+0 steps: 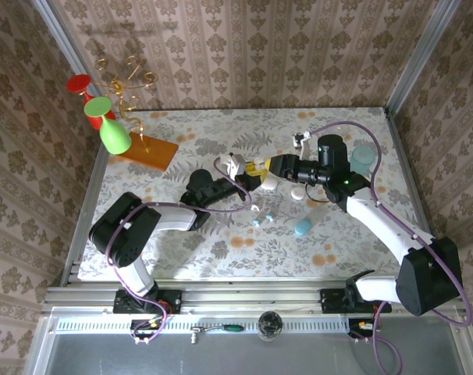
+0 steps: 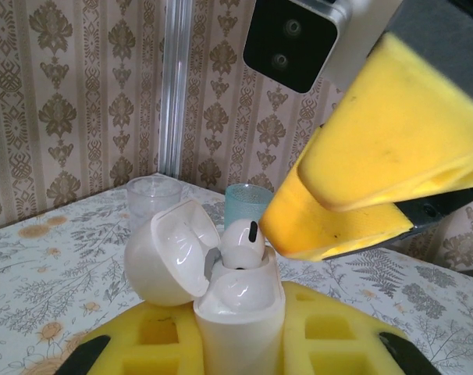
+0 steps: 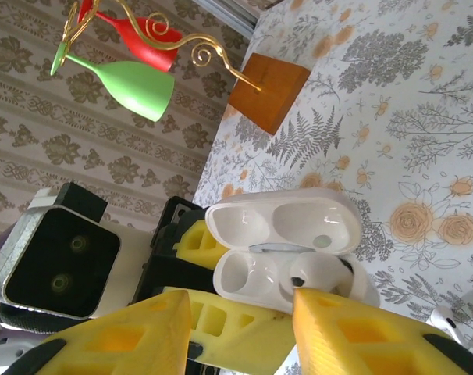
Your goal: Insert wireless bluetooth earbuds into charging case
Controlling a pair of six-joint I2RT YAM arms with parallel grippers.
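Observation:
The white charging case [image 2: 240, 312] stands upright with its lid [image 2: 170, 254] swung open, and my left gripper [image 2: 240, 348] is shut on its body between yellow foam pads. One white earbud [image 2: 240, 242] sits in one of its slots; the other slot [image 3: 248, 275] is bare. In the right wrist view the same earbud [image 3: 322, 273] lies just beyond my right gripper [image 3: 240, 301], which is open with its yellow fingers [image 3: 361, 336] beside the case [image 3: 283, 226]. Seen from above, both grippers [image 1: 238, 168] [image 1: 261, 178] meet mid-table. Another white earbud and two tiny cyan-tipped things [image 1: 256, 222] [image 1: 269, 219] lie on the table below them.
A light-blue capsule [image 1: 303, 226] and a round white disc [image 1: 297, 194] lie near the right arm. Two cups [image 1: 361, 156] stand at the back right. A wooden stand with red and green glasses [image 1: 115, 137] is at the back left.

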